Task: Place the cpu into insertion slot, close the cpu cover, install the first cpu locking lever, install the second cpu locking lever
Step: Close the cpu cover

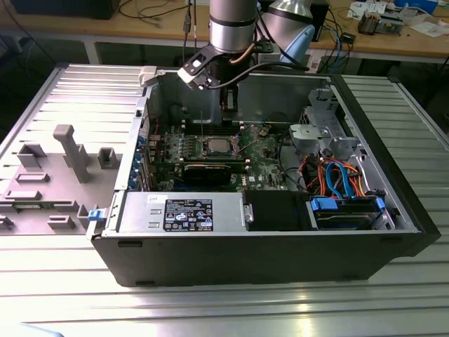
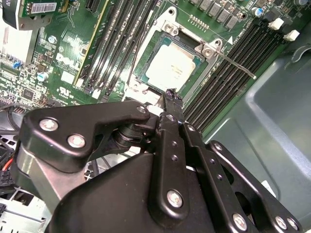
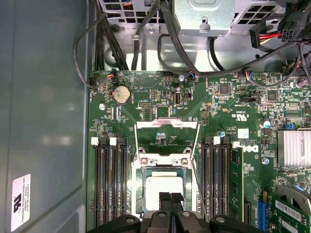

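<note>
**Robot gripper poised over a cpu seated in an open computer**

A ribbed metal desk fills the exterior view. At that view's left, grey blocks stand on it. In the middle lies a dark computer case, its side off and its inside open from above. Behind runs a wooden back desk strewn with cables.

The arm reaches down into the case from above. Its gripper hangs just over the green board, near the case's rear wall, with open air around it.

In the first wrist view the gripper has its fingers pressed together, pinching nothing. Just beyond its tips the cpu lies flat in the slot. The cover is swung open past the chip, and the board shows through its window. Long black memory slots flank the socket closely on both sides.

In the second wrist view a thin lever juts from the socket's corner across the memory slots, unlatched.

At the exterior view's right, orange and blue cables crowd a blue drive bay.
</note>
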`<state>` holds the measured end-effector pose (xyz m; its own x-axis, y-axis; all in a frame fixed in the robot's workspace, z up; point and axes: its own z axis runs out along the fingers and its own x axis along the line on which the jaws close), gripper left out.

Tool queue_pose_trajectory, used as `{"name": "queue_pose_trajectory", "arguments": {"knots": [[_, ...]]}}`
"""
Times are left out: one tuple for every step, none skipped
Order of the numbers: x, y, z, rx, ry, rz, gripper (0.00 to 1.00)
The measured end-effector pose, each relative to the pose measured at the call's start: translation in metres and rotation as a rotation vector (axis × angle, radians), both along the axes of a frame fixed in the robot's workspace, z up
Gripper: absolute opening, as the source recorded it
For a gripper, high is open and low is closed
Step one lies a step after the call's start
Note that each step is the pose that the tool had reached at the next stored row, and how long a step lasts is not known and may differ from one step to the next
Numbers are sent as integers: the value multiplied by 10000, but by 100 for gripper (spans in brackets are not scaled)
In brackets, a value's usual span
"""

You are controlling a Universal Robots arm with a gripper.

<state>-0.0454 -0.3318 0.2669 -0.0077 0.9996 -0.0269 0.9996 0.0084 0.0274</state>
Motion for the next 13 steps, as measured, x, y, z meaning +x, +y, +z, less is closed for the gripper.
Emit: {"name": "queue_pose_trajectory", "arguments": {"knots": [[2, 0, 0, 0, 0, -1, 11], [4, 0, 0, 0, 0, 0, 11], [7, 0, 0, 0, 0, 0, 11], [7, 0, 0, 0, 0, -2, 11], [8, 0, 0, 0, 0, -1, 11], [8, 0, 0, 0, 1, 0, 11], [9, 0, 0, 0, 0, 0, 11], [9, 0, 0, 0, 0, 0, 11], [9, 0, 0, 0, 0, 0, 11], [9, 0, 0, 0, 0, 0, 11], [9, 0, 0, 0, 0, 0, 11], [10, 0, 0, 0, 0, 0, 11], [12, 0, 0, 0, 0, 2, 11]]}}
